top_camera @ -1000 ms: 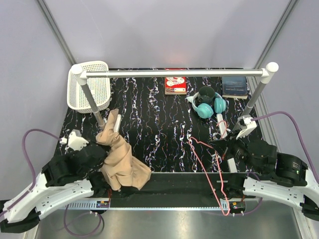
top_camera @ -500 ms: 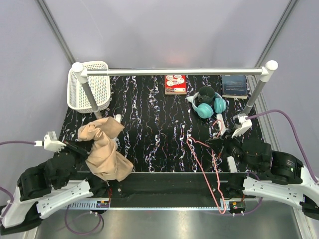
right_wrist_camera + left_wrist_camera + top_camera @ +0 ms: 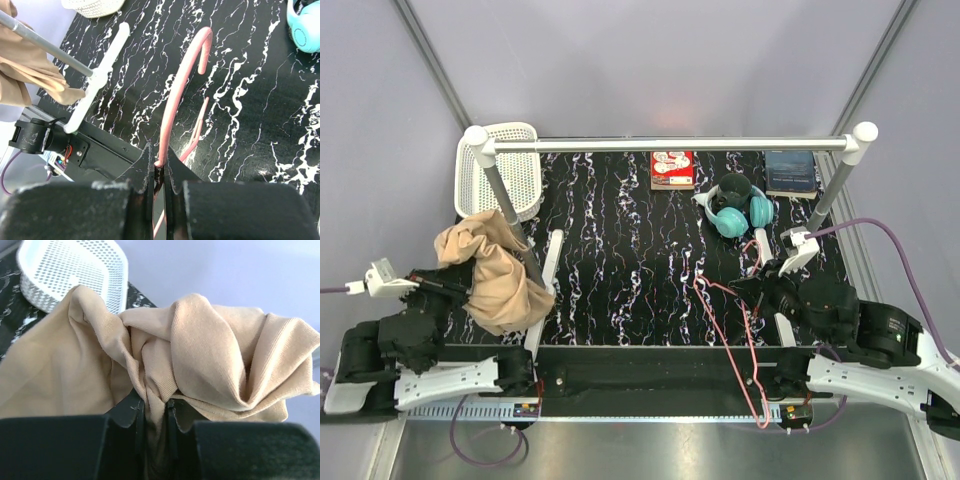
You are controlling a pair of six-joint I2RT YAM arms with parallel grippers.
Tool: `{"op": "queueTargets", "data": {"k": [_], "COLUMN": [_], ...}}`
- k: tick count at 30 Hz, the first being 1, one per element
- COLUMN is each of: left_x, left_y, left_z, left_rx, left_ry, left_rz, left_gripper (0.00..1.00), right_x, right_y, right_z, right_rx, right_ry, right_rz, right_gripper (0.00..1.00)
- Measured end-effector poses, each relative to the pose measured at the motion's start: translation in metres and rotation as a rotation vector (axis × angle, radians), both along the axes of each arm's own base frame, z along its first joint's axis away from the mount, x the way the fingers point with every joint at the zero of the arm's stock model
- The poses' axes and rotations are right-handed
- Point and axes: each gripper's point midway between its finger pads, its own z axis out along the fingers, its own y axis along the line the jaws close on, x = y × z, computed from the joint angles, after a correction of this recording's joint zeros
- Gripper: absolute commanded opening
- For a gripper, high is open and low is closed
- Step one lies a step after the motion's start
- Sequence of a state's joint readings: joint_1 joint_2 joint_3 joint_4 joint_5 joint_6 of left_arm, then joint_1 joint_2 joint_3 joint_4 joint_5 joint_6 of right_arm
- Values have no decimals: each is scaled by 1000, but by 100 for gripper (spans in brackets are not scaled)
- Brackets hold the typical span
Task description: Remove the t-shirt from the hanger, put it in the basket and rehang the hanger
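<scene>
The tan-beige t-shirt (image 3: 488, 270) hangs bunched at the table's left edge, clear of the hanger. My left gripper (image 3: 460, 289) is shut on a fold of the t-shirt (image 3: 200, 350); cloth is pinched between its black fingers (image 3: 131, 412) in the left wrist view. The thin pink hanger (image 3: 735, 330) stands bare over the near right of the table, its hook (image 3: 200, 45) curving up in the right wrist view. My right gripper (image 3: 161, 165) is shut on the hanger's wire (image 3: 172, 105). In the top view the right gripper (image 3: 752, 288) sits near the hanger's upper end.
A white mesh basket (image 3: 495, 172) lies at the back left, under the white rail (image 3: 670, 145) on two posts. Teal headphones (image 3: 740, 215) with a dark mug, a red box (image 3: 672, 170) and a blue book (image 3: 790, 172) sit at the back.
My left arm has swung left and back, carrying the t-shirt from the near middle-left to the left edge. The right arm with the hanger has barely moved.
</scene>
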State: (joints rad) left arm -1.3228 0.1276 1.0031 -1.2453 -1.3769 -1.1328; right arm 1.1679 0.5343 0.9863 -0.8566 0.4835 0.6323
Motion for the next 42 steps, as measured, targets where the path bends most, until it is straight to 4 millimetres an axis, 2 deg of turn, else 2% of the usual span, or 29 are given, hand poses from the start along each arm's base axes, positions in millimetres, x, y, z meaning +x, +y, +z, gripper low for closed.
{"op": "queueTargets", "data": {"k": [7, 10, 15, 19, 22, 25, 29, 37, 42], "left_x": [10, 12, 13, 11, 10, 13, 17, 23, 32], "left_y": [-19, -13, 3, 0, -12, -34, -51, -44, -33], "left_z": [1, 4, 13, 20, 29, 35, 36, 41, 31], "left_rx": [42, 55, 96, 161, 258, 380, 486, 548, 642], "left_ry": [-30, -43, -57, -55, -38, -13, 25, 54, 107], "left_rz": [-219, -254, -208, -148, -76, -40, 11, 128, 281], "left_gripper": [0, 0, 0, 0, 0, 0, 0, 0, 0], "right_x": [1, 1, 0, 0, 0, -1, -1, -2, -2], "right_y": [5, 6, 7, 7, 8, 8, 8, 6, 5], "right_z": [-7, -8, -8, -9, -9, -8, -8, -8, -7], "right_rx": [-9, -11, -11, -11, -11, -8, -1, 8, 11], "right_ry": [8, 10, 11, 12, 14, 15, 12, 8, 6], "right_rz": [7, 10, 13, 14, 18, 23, 23, 23, 23], "right_gripper": [0, 0, 0, 0, 0, 0, 0, 0, 0]}}
